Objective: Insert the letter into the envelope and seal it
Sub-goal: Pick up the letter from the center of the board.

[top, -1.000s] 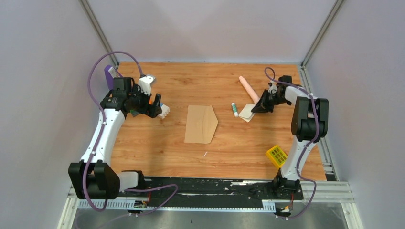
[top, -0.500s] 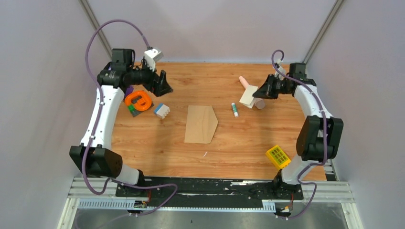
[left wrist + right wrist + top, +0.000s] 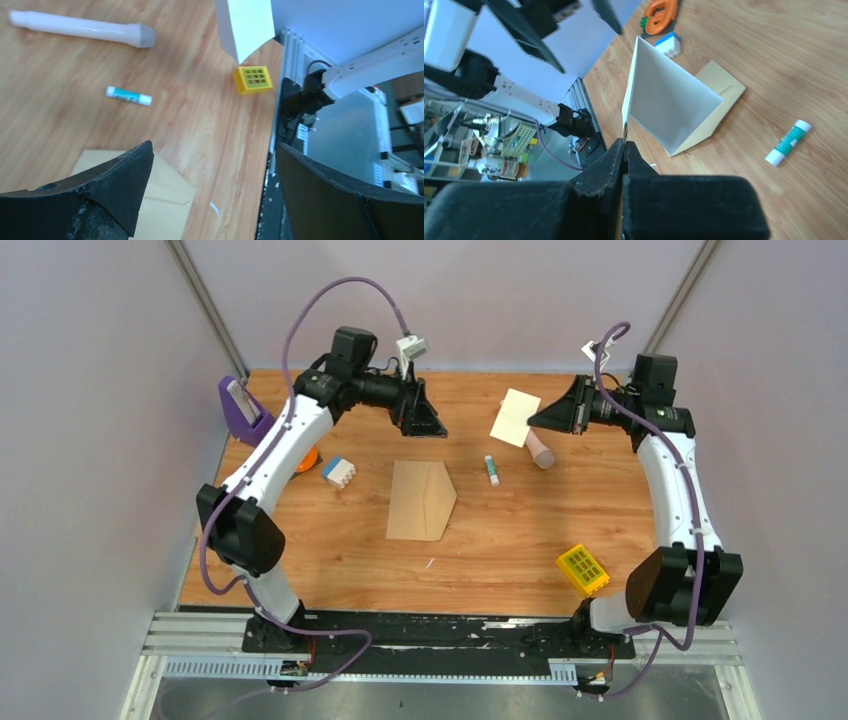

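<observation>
The tan kraft envelope [image 3: 420, 500] lies flat mid-table, its pointed flap open to the right; it also shows in the left wrist view [image 3: 150, 195] and the right wrist view [image 3: 719, 105]. My right gripper [image 3: 533, 420] is shut on the corner of the pale folded letter [image 3: 515, 417] and holds it in the air at the back right; the letter shows in the right wrist view [image 3: 664, 100] and the left wrist view [image 3: 245, 25]. My left gripper [image 3: 425, 425] is open and empty, raised above the table behind the envelope.
A glue stick [image 3: 491, 470] lies right of the envelope. A pink tube [image 3: 538, 450] lies under the letter. A yellow grid block [image 3: 582, 569] sits at the front right. A blue-white block [image 3: 338, 472], an orange ring [image 3: 305, 458] and a purple holder [image 3: 243, 408] are at the left.
My right gripper has lifted the letter off the table and risen toward the back. My left arm has swung up and rightward, from the toys to behind the envelope.
</observation>
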Robot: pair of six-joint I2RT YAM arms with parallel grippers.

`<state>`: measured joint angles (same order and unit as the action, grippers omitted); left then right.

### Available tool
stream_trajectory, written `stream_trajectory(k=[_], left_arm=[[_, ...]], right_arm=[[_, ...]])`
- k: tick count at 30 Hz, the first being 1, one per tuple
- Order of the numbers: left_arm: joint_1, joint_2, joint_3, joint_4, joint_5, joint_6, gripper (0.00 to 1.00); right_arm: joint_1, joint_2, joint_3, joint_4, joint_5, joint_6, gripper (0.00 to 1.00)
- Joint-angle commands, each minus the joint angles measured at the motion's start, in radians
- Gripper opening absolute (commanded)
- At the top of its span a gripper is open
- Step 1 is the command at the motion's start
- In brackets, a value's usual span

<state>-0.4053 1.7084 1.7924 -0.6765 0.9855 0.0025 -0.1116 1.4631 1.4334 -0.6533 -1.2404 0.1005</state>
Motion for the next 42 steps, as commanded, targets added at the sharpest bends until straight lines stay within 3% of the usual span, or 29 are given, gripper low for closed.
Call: stream_trajectory(k=[1, 10, 18, 20, 22, 26, 29, 32, 37, 42], left_arm=[[-0.093, 0.016, 0.011, 0.14, 0.105, -0.165, 1.0], [-0.174, 0.018, -0.04, 0.233, 0.176, -0.247, 1.0], [-0.224, -0.009, -0.081, 0.25, 0.2, -0.234, 0.99], [-0.229, -0.013, -0.082, 0.244, 0.202, -0.224, 0.91], [-0.23, -0.012, -0.081, 0.24, 0.201, -0.22, 0.7], [-0.23, -0.011, -0.074, 0.233, 0.201, -0.216, 0.38], [-0.23, -0.011, -0.068, 0.217, 0.191, -0.196, 0.21], [-0.23, -0.018, -0.067, 0.199, 0.178, -0.179, 0.03], [-0.23, -0.04, -0.064, 0.151, 0.146, -0.125, 0.0], [-0.229, -0.068, -0.061, 0.113, 0.12, -0.079, 0.0]], right_arm=[[0.029, -0.111, -0.014, 0.064, -0.13, -0.057, 0.0], [0.165, -0.185, -0.092, 0.14, -0.051, -0.081, 0.0], [0.239, -0.191, -0.109, 0.142, 0.02, -0.117, 0.0], [0.239, -0.197, -0.114, 0.142, 0.033, -0.129, 0.0], [0.239, -0.203, -0.122, 0.142, 0.038, -0.135, 0.0], [0.239, -0.209, -0.131, 0.144, 0.052, -0.144, 0.0], [0.24, -0.215, -0.133, 0.145, 0.058, -0.151, 0.01], [0.24, -0.224, -0.129, 0.144, 0.051, -0.157, 0.2], [0.226, -0.255, -0.098, 0.135, 0.045, -0.146, 0.52], [0.179, -0.279, -0.105, 0.131, -0.012, -0.143, 0.58]])
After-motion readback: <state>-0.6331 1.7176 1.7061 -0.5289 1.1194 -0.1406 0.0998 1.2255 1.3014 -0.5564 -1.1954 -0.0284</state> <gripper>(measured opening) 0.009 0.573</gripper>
